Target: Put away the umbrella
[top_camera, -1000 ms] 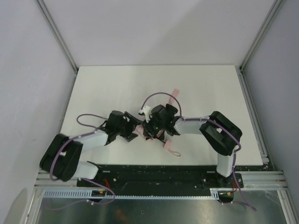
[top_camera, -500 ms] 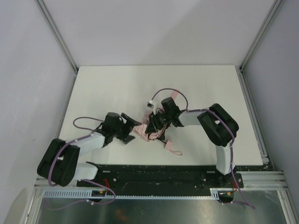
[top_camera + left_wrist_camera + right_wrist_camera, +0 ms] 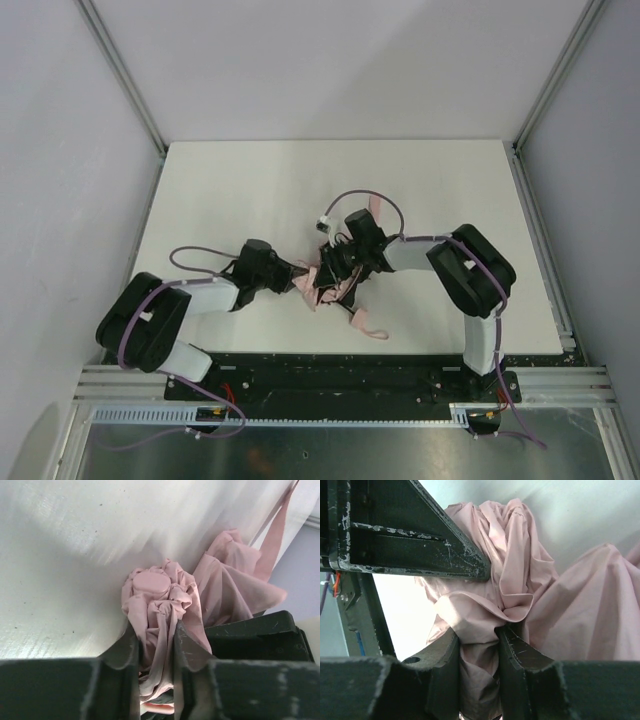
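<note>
Between left pincer fingers, umbrella cap, unseen overhead.

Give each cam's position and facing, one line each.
Top external: above and behind the arms, facing down at the table; both arms show.
Left wrist: on the left arm, facing along the left gripper, which pinches the umbrella.
Right wrist: on the right arm, facing along the right gripper, pinching the same fabric.
Shared: all see the umbrella.

You'll see the umbrella is soft, matt pink cloth, deeply creased. The left pincer and right pincer look like dark, scuffed plastic. The counter is smooth, white, faintly sheened.
</note>
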`<state>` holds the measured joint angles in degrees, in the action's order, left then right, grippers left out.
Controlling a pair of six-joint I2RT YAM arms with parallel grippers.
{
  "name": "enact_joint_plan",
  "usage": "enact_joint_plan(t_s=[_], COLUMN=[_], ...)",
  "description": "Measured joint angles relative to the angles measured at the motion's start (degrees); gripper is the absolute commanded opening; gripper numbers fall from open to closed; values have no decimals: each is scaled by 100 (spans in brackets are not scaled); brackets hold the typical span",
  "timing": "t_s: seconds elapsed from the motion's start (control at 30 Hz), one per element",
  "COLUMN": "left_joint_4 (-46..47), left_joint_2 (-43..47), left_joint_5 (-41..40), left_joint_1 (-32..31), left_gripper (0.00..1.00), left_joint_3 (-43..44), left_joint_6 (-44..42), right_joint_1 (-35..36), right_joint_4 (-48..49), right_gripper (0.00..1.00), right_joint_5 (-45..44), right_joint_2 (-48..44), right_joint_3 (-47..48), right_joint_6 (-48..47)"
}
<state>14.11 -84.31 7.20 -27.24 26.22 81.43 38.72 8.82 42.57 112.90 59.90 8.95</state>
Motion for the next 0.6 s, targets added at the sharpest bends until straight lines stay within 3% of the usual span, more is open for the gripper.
enact_joint_plan(t_s=[0.1,0.2,0.3,0.4,0.6], left_joint_4=[155,155,-79,-289,-634], left_joint_2=[109,160,184,214,348], left_joint_5=[-39,-83,-55,-52,-46], left_joint_1=[-24,-48,-59,-59,-59], left_gripper=[1,0,0,0,0], left_joint_3=[-83,-92,-35,33,61], left_joint_6=[39,13,15,48,116], right_joint_1=[144,376,699,1115,2052], right_joint_4=[-249,-553,-863,-1128,-1228], right_gripper=[34,62,78,86,91], right_joint_5=[-514,-1276,-2138,-2953,-4590], right_joint_2=[-210,-546,-1005,-1497,-2037], right_joint_3=[0,-33,-116,-155,-166], right_joint_6=[-26,-61,-184,-354,-750])
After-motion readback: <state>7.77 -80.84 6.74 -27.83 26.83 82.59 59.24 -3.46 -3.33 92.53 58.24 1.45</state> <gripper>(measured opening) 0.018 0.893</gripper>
